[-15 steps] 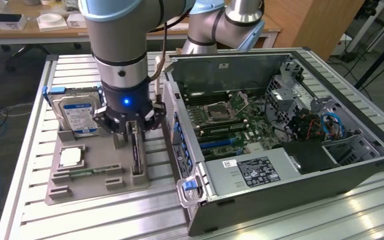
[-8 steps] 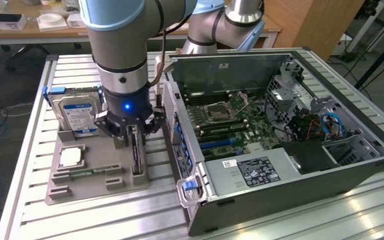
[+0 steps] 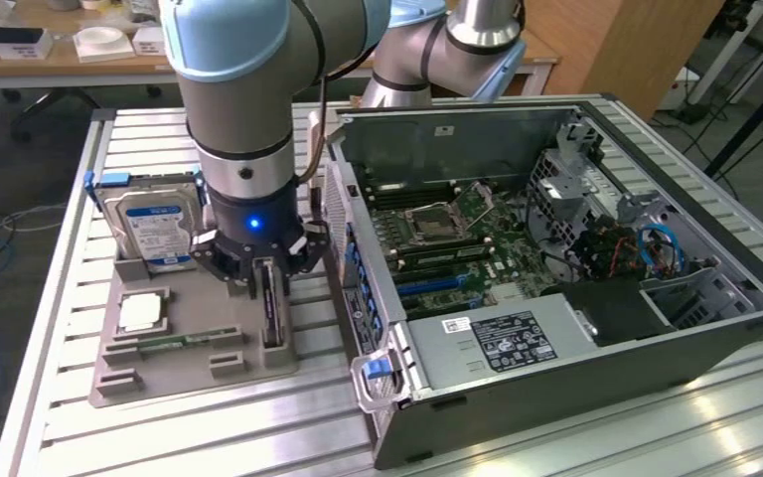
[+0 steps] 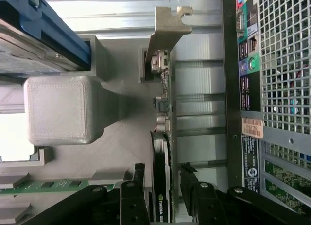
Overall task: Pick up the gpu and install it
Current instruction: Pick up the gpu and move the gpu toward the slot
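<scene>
**Jaws around the gpu, not clamped yet**

The case (image 3: 567, 298) lies open beside the tray (image 3: 183, 373). The gpu (image 3: 271, 316) stands on edge in a tray slot. My gripper (image 3: 265, 266) is open, one finger on each side. If I close off-centre, the thin card could tilt and jam. Its long axis runs parallel to the case's rear panel, with the bracket (image 4: 167, 35) towards the hard drive (image 3: 156, 224).

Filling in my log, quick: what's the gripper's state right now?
Gripper: open, straddling the gpu, not closed on it.
</scene>
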Controlling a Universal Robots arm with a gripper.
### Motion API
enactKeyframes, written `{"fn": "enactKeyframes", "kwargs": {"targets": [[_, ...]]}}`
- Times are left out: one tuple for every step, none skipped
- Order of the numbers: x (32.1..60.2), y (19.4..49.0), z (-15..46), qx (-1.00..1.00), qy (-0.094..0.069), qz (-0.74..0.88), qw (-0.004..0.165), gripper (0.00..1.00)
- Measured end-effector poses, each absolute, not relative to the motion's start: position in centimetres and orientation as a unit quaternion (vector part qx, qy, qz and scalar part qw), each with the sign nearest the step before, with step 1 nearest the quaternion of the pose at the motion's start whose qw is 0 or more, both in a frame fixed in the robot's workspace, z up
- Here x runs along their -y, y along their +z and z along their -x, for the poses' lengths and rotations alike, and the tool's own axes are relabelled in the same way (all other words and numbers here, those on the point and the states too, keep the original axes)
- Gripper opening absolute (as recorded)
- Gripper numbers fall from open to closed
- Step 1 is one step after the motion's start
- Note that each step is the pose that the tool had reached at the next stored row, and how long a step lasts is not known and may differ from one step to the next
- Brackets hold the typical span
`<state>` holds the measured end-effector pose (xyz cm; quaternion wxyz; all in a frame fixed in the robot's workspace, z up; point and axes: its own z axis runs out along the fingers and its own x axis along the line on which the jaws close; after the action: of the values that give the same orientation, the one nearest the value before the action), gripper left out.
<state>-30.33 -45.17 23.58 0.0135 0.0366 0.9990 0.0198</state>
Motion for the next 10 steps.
{"fn": "enactKeyframes", "kwargs": {"targets": [[45.17, 23.59, 30.33, -0.999, 0.020, -0.037, 0.013, 0.43], [45.16, 23.58, 30.33, -0.999, 0.020, -0.037, 0.013, 0.43], [45.16, 23.58, 30.33, -0.999, 0.020, -0.037, 0.013, 0.43], [45.16, 23.58, 30.34, -0.999, 0.020, -0.037, 0.013, 0.42], [45.16, 23.58, 30.34, -0.999, 0.020, -0.037, 0.013, 0.42], [45.16, 23.57, 30.34, -0.999, 0.020, -0.037, 0.013, 0.35], [45.16, 23.58, 30.34, -0.999, 0.020, -0.037, 0.013, 0.35], [45.16, 23.58, 30.34, -0.999, 0.020, -0.037, 0.013, 0.29], [45.17, 23.58, 30.34, -0.999, 0.020, -0.037, 0.013, 0.26], [45.17, 23.58, 30.34, -0.999, 0.020, -0.037, 0.013, 0.26]]}}
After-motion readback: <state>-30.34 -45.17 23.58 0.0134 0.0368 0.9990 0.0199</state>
